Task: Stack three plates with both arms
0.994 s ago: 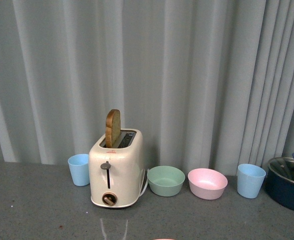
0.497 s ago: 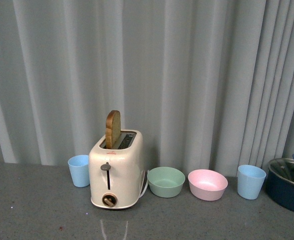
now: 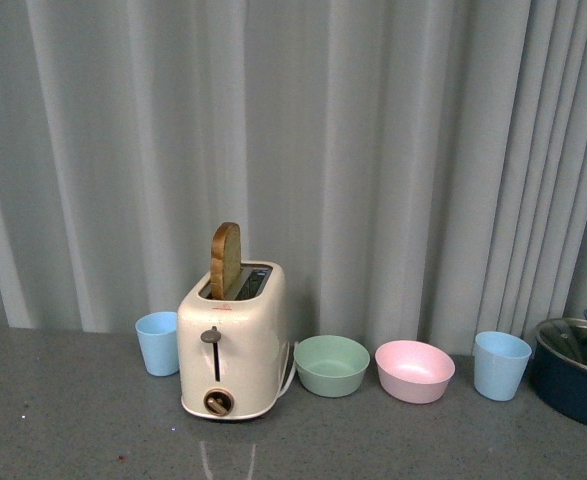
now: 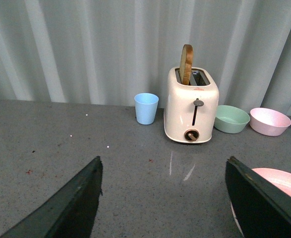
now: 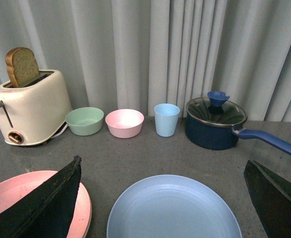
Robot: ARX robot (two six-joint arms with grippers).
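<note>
In the right wrist view, the light blue plate lies flat on the grey table, close below my right gripper. That gripper is open and holds nothing. The pink plate lies beside the blue one, partly behind one finger. In the left wrist view, my left gripper is open over bare table. The pink plate shows behind one of its fingers. The cream plate is out of view. The front view shows neither plates nor arms.
Along the curtain stand a cream toaster holding a bread slice, a light blue cup, a green bowl, a pink bowl, a second blue cup and a lidded dark blue pot. The pot's handle points outward.
A thin pink edge at the bottom of the front view one second ago no longer shows. The scene sits very slightly lower in the frame.
</note>
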